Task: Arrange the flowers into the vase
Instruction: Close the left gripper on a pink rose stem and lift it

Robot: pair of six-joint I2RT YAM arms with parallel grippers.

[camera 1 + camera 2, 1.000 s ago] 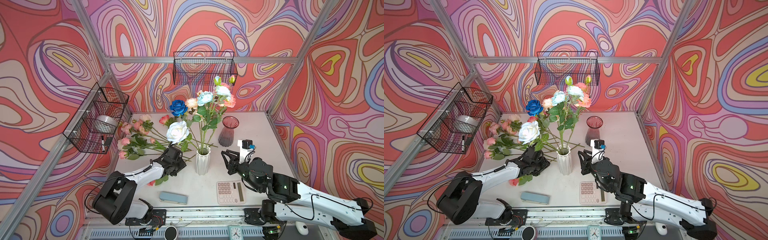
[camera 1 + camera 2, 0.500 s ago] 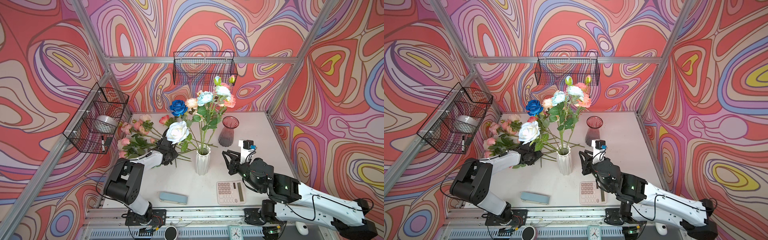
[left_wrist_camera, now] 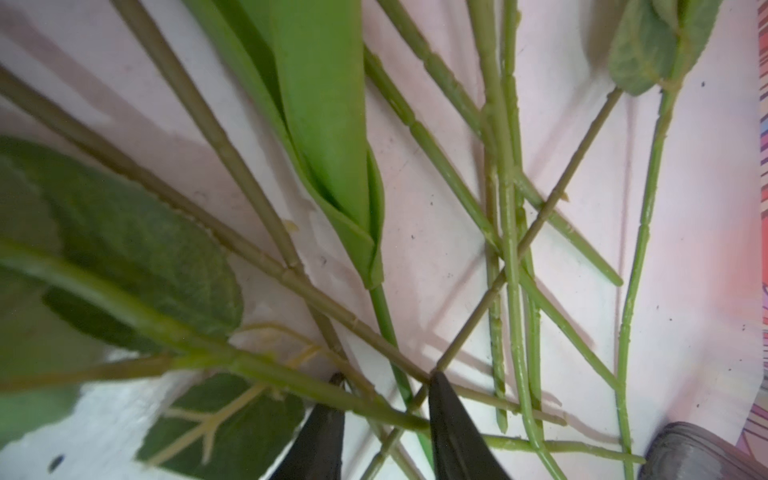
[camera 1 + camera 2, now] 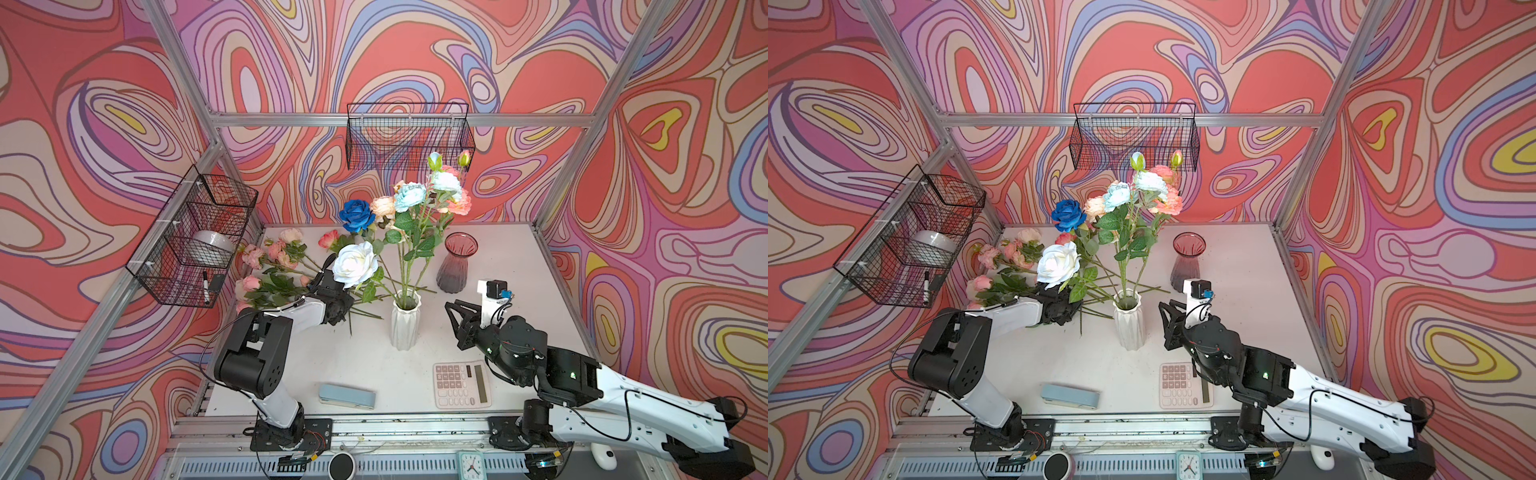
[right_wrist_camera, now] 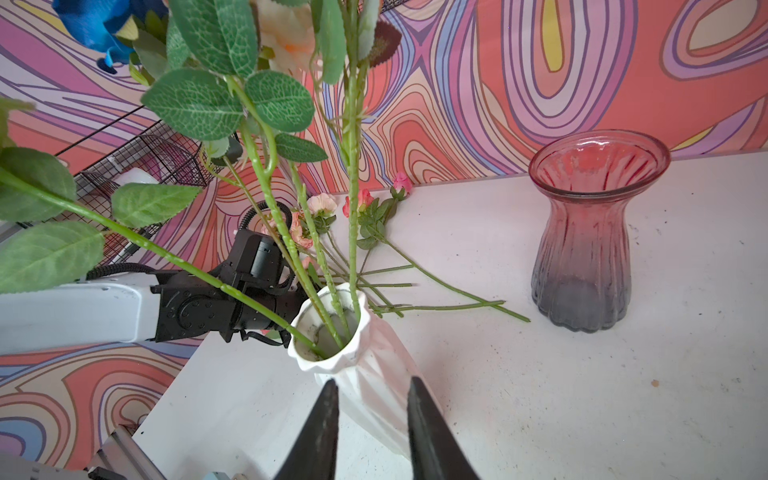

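Straddling loose flowers [image 4: 277,286] lying on the desk [image 4: 498,257], the left tool [image 3: 386,376] stood narrow, its grip unclear; just ahead of the narrow, empty right tool [image 5: 374,382], others stood in the white vase [image 4: 405,328].

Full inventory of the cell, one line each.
Table: one, white, underneath.
White vase: one, white, table centre.
Vase flowers: several, blue, peach, pink, white, standing in white vase.
Loose flowers: several, pink and cream, lying back left.
Glass vase: one, red to grey, empty, behind-right of white vase.
Calculator: one, pale pink, front.
Stapler: one, blue-grey, front.
Left basket: one, black wire, left wall.
Back basket: one, black wire, back wall.
Clock: one, white face, front rail.
Left tool: one, black, among loose stems, grip unclear.
Right tool: one, black, open, empty, beside white vase.
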